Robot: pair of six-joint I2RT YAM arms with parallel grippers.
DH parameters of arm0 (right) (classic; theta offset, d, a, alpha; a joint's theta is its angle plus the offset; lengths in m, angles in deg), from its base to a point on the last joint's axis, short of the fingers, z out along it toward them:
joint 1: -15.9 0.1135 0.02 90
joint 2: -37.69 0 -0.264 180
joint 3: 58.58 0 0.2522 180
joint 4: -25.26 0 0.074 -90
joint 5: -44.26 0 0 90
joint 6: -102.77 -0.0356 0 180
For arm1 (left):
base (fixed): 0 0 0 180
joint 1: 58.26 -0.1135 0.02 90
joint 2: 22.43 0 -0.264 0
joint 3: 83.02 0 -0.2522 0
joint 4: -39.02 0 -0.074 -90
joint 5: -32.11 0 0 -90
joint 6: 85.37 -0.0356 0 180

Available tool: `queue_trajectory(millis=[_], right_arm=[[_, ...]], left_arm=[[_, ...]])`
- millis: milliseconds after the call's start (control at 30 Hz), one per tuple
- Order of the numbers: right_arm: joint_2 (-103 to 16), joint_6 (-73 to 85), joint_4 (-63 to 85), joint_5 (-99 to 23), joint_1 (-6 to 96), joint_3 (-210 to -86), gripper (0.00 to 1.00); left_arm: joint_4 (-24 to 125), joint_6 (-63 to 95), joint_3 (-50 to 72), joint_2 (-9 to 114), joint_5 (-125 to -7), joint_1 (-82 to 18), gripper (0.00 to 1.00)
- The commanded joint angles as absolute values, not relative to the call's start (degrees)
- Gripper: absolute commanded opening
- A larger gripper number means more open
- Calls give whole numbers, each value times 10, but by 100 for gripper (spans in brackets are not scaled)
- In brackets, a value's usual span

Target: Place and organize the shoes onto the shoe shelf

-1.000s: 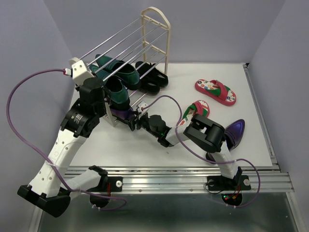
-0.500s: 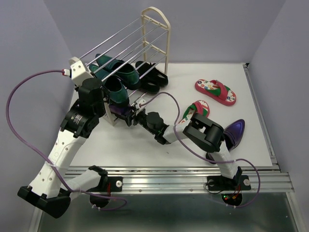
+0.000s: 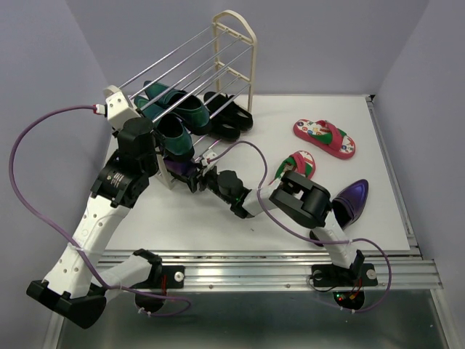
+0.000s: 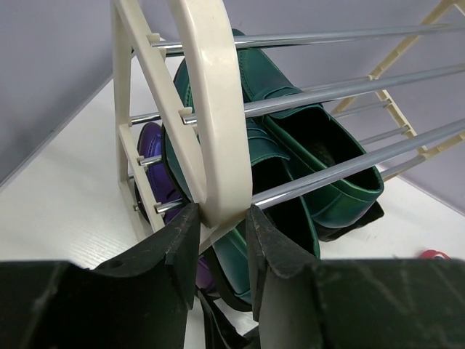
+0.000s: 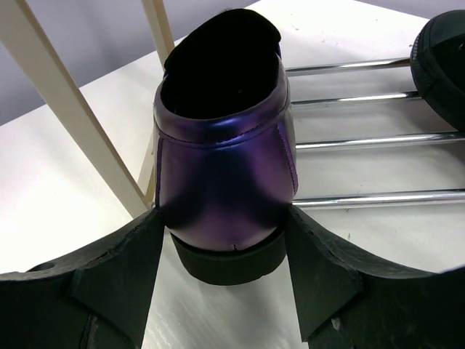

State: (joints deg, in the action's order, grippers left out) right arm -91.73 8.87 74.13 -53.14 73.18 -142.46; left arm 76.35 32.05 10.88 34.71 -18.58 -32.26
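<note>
right gripper (image 5: pixel 224 218) clamped on purple loafer (image 5: pixel 225 145) at the heel: glossy, likely slick, stiff, light. left gripper (image 4: pixel 221 218) pinching shelf end frame (image 4: pixel 211 109), bench left edge.

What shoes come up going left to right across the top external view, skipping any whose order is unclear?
dark green shoes on the shoe shelf → black shoes on the shelf → nearer red flip-flop → purple loafer lying on the table

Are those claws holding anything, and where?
Right gripper holds the purple loafer by its heel; left gripper clamps the shoe shelf by its cream end frame.
</note>
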Motion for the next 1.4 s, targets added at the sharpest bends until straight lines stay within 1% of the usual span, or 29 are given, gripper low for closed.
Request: queue_trajectory(millis=[0,300,533,567,633,900,1000,1033,1100,1267,1367], right_arm=[[-925,81,799,-535,744,-1427,56],[-923,77,789,-513,756,-1424,59],[-927,79,771,-502,761,-1438,68],[-927,79,771,-501,761,-1438,74],[-924,81,767,-497,761,-1435,78],[-906,84,769,-494,766,-1415,80],[-893,93,770,-500,766,-1405,87],[-890,95,770,-505,766,-1402,93],[-881,100,771,-529,766,-1389,99],[-842,112,772,-621,766,-1357,100],[-818,118,769,-645,766,-1328,100]], left_arm=[[757,328,124,348,-225,-320,1],[758,332,126,346,-229,-320,1],[757,334,128,342,-233,-320,1],[758,334,129,342,-233,-320,1],[757,335,129,341,-233,-320,1],[753,337,133,342,-237,-320,1],[752,339,133,341,-238,-320,1],[753,339,133,341,-238,-320,1],[753,339,132,342,-238,-320,1],[756,339,132,340,-234,-320,1],[759,339,131,340,-230,-320,1]])
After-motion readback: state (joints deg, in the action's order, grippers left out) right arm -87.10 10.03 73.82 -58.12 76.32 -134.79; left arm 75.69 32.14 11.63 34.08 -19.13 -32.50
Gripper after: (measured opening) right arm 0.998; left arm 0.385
